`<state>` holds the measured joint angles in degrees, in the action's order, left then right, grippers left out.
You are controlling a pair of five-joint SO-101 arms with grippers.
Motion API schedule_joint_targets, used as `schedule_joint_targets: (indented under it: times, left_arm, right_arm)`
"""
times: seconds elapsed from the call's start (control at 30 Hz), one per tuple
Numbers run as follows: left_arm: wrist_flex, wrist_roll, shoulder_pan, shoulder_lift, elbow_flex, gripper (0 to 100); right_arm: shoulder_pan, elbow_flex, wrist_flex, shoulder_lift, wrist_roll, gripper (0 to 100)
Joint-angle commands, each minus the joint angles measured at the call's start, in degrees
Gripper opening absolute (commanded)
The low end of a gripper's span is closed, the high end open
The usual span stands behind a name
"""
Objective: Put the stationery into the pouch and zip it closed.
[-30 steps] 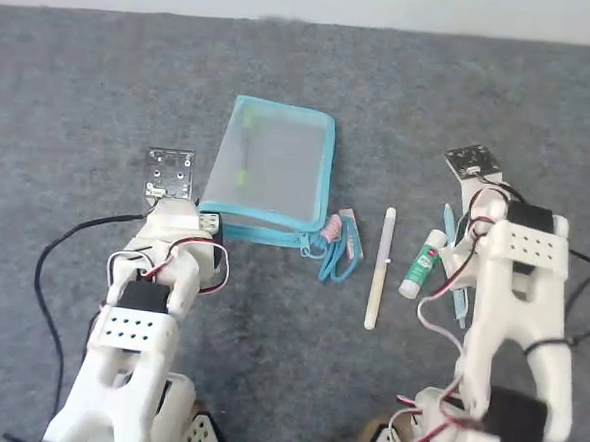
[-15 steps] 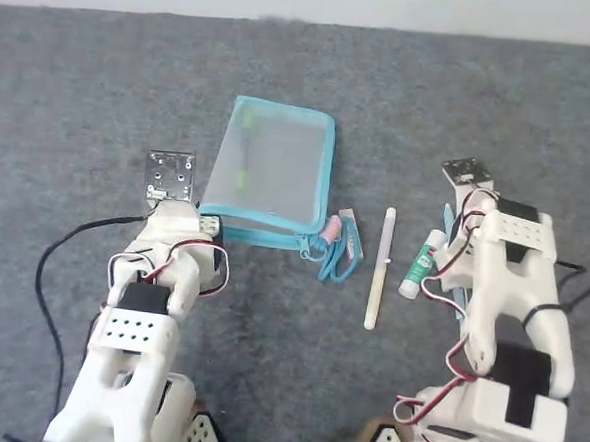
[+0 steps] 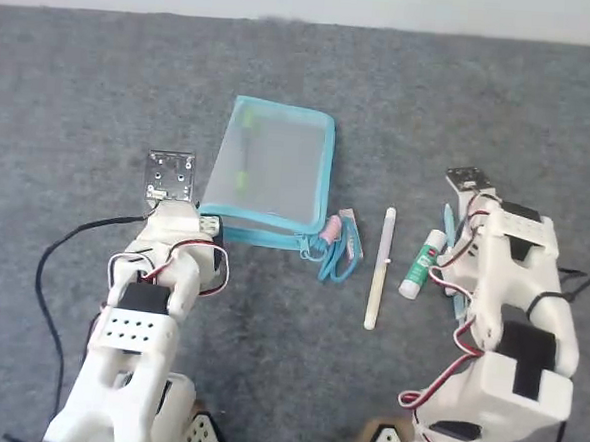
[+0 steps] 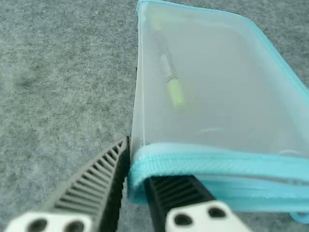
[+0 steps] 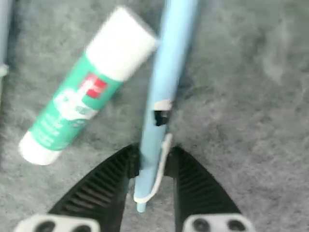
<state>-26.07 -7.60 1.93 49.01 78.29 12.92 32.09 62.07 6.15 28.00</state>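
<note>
Gripping the zip-edge corner of the translucent mesh pouch with turquoise fabric trim (image 4: 212,106), the left gripper (image 4: 138,164) has its ribbed black jaws pinched on the trim. The pouch lies flat on the grey felt-like table cover (image 3: 83,88), and a yellow-green stick (image 4: 175,92) shows through the mesh. The right gripper (image 5: 153,152) is clamped narrowly around a pale blue plastic pen (image 5: 166,72), just beside a cylindrical green glue stick with white cap (image 5: 82,108). The high view adds a slim cream rod (image 3: 379,269) between pouch and glue stick.
</note>
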Motion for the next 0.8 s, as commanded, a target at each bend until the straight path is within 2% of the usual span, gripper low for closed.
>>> schedule_joint_targets:
  times: [0.0, 0.13, 0.3, 0.43, 0.6, 0.77]
  left_arm:
    - [0.5, -0.7, 0.6, -0.9, -0.4, 1]
    - [0.5, -0.7, 0.6, -0.9, -0.4, 1]
    - [0.5, -0.7, 0.6, -0.9, -0.4, 1]
    - [0.5, -0.7, 0.4, -0.8, -0.4, 1]
    - [0.7, -0.9, 0.3, -0.8, -0.5, 1]
    - [0.9, -1.9, 0.4, -1.0, -2.2, 1]
  right_arm:
    - [0.7, 0.7, -0.1, 0.0, 0.6, 2.0]
    - [0.7, 1.0, 0.1, -5.1, -2.8, 0.8]
    - [-0.1, 1.1, 8.3, -18.0, -3.4, 0.8]
    - [-3.6, 1.1, 15.5, -30.5, -5.0, 0.8]
    - [-15.6, 1.1, 23.2, -42.9, -5.2, 0.8]
    - [-29.5, 1.1, 27.6, -47.4, -5.4, 0.8]
